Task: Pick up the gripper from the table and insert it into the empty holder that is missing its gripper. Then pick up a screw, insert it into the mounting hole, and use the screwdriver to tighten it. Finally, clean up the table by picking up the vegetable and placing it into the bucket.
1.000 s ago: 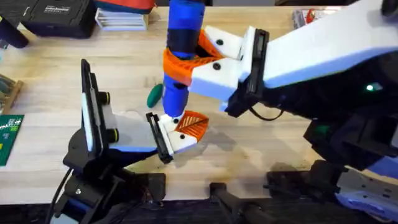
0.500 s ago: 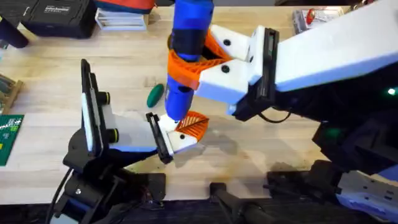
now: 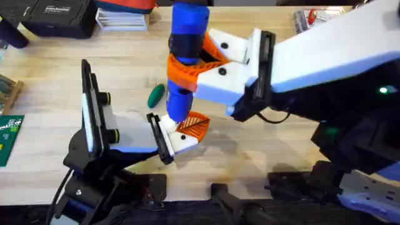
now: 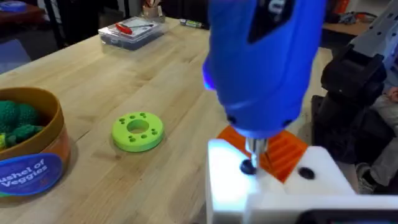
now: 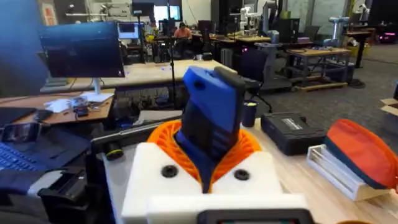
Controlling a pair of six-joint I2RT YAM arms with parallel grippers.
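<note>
My right gripper (image 3: 187, 65) is shut on the blue screwdriver (image 3: 186, 37), which it holds nearly upright. The screwdriver (image 4: 267, 62) has its metal bit on a dark screw (image 4: 247, 167) in the white holder (image 4: 230, 186) at the left arm's tip. The orange ribbed gripper (image 3: 195, 127) sits in that holder, and its wedge (image 4: 283, 152) shows behind the bit. My left gripper (image 3: 183, 133) lies low over the table. The dark green vegetable (image 3: 155, 95) lies just beyond it. The bucket (image 4: 46, 124) holds green toy vegetables. In the right wrist view the screwdriver (image 5: 211, 112) stands between the orange pads.
A bright green disc with holes (image 4: 138, 130) lies near the bucket. A clear plastic box (image 3: 309, 17) stands at the back right. At the back left are a black case (image 3: 59, 15) and a white rack with a pouch on it. A green circuit board (image 3: 9, 134) lies at the left edge.
The right arm and the screwdriver's upper end swayed slightly right, then back left. The bit has stayed on the holder. The left arm has not moved.
</note>
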